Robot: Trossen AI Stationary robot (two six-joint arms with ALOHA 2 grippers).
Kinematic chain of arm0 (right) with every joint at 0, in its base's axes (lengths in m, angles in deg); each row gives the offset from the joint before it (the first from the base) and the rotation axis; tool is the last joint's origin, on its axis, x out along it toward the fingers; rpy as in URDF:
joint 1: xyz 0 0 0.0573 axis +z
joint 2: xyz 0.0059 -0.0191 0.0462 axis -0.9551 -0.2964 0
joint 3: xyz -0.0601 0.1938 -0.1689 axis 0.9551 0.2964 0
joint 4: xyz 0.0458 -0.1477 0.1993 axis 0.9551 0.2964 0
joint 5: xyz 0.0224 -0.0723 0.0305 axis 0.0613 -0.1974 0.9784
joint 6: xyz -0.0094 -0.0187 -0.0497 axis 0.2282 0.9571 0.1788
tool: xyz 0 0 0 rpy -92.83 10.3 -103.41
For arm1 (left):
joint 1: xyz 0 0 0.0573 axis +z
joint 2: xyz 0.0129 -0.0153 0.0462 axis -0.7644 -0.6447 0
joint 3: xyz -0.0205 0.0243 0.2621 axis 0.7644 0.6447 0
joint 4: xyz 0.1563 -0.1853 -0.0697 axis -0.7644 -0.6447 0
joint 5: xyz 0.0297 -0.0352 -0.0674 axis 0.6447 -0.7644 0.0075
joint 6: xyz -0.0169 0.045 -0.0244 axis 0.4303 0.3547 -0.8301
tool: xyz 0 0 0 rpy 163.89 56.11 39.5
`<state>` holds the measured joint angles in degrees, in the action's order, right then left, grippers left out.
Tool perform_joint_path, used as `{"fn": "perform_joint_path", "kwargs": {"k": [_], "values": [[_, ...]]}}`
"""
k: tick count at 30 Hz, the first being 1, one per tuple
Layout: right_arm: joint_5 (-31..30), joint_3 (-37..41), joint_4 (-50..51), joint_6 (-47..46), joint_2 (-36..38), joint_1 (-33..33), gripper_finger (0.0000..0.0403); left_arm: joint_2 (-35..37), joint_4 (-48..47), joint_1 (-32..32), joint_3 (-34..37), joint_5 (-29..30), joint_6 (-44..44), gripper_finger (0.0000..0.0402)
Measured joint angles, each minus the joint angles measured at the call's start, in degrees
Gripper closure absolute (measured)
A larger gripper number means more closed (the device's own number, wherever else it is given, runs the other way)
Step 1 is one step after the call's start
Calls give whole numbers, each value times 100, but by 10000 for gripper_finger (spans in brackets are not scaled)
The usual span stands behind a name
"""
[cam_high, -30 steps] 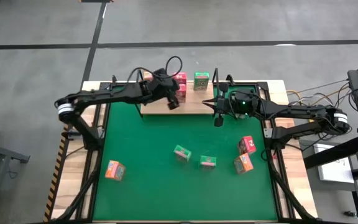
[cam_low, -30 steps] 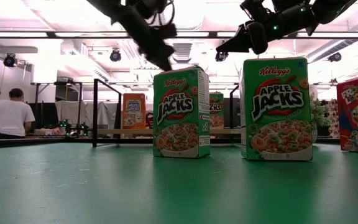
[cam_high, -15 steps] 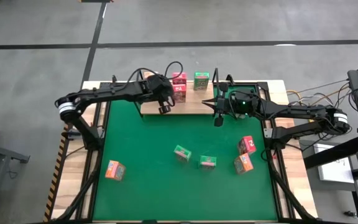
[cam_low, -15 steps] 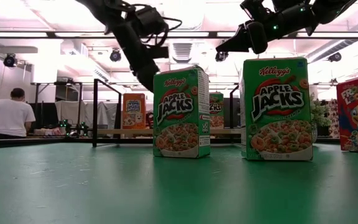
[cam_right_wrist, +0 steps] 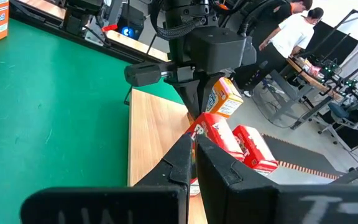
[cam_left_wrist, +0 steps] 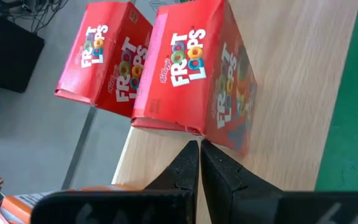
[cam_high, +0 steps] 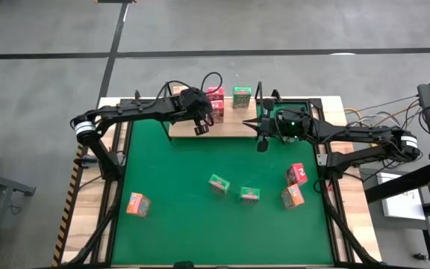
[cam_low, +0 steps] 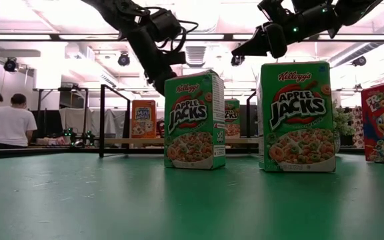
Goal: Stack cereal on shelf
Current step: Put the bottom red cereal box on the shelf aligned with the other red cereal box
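Two arms: both are up by the shelf (cam_high: 222,127) at the far side of the counter.
Left gripper (cam_high: 199,128): fingers pressed together, holding nothing, just by a red box (cam_left_wrist: 194,78).
Right gripper (cam_high: 260,144): fingers together, empty, at the shelf's other end.
Cereal on shelf: red boxes (cam_high: 216,101) and a green box (cam_high: 241,96).
Cereal on green mat (cam_high: 170,187): two green boxes (cam_high: 219,183), more boxes near the edges.

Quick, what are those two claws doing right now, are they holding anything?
Left gripper: shut, empty, over the shelf by the red boxes.
Right gripper: shut, empty, waiting at the shelf's right end.
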<state>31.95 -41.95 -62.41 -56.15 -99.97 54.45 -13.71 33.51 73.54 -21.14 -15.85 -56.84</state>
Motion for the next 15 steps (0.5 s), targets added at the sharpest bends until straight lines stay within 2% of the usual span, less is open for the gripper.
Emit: {"fn": "perform_joint_path", "kwargs": {"k": [15], "values": [[-2,0,0,0,0,0,390,0,75,66,0,141,-13,402]]}}
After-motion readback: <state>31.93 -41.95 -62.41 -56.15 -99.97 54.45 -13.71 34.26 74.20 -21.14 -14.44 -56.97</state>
